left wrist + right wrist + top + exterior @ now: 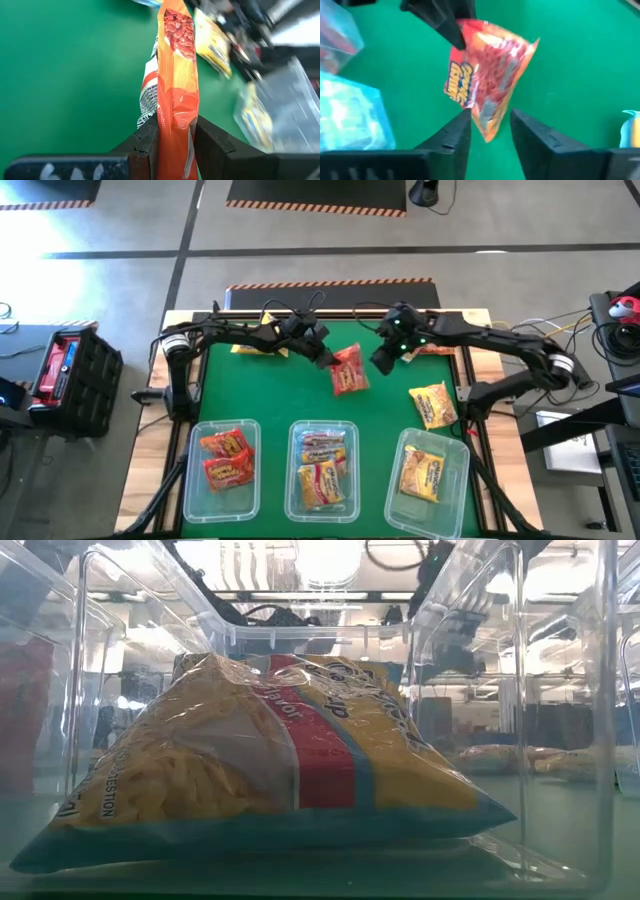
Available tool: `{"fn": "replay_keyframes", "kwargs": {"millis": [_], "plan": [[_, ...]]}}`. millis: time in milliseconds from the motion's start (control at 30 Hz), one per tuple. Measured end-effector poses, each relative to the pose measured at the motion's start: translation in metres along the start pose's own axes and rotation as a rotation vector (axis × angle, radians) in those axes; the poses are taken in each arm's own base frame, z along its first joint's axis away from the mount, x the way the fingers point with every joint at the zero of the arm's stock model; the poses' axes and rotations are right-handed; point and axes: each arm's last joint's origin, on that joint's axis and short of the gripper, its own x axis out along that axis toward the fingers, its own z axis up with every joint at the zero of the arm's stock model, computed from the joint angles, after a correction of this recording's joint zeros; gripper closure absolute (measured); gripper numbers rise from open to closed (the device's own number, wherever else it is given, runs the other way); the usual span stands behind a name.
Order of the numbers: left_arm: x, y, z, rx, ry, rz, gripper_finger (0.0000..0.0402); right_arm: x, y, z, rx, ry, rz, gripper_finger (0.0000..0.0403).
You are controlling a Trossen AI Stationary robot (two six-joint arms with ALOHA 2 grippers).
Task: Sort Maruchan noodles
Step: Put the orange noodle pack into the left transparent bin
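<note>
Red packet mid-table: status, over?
Left gripper shut on red packet, lifted. Right gripper open, just off it. Yellow packet loose near the right tub. Path looks clear.

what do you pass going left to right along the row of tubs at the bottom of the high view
left tub with red packets → middle tub with yellow-pink packets → right tub with a yellow packet
</note>
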Motion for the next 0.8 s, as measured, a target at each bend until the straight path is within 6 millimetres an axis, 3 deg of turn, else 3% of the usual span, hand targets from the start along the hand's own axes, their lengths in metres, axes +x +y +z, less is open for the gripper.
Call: {"fn": "replay_keyframes", "kwargs": {"millis": [133,300,567,800], "plan": [[0.0,-0.008,0.009,0.138,0.011,-0.085,0.0323,-0.013,0.006,-0.001,-0.016,-0.029,0.064,0.0234],[-0.002,-0.026,0.026,0.249,0.003,-0.166,0.0323,-0.013,0.006,-0.001,0.002,-0.021,0.076,0.0203],[-0.007,-0.035,0.028,0.308,0.166,-0.148,0.0323,-0.019,0.008,-0.004,-0.025,-0.019,0.082,0.0195],[-0.008,-0.048,0.041,0.352,0.141,-0.16,0.0323,-0.019,0.009,0.004,-0.078,-0.03,0.08,0.0195]]}}
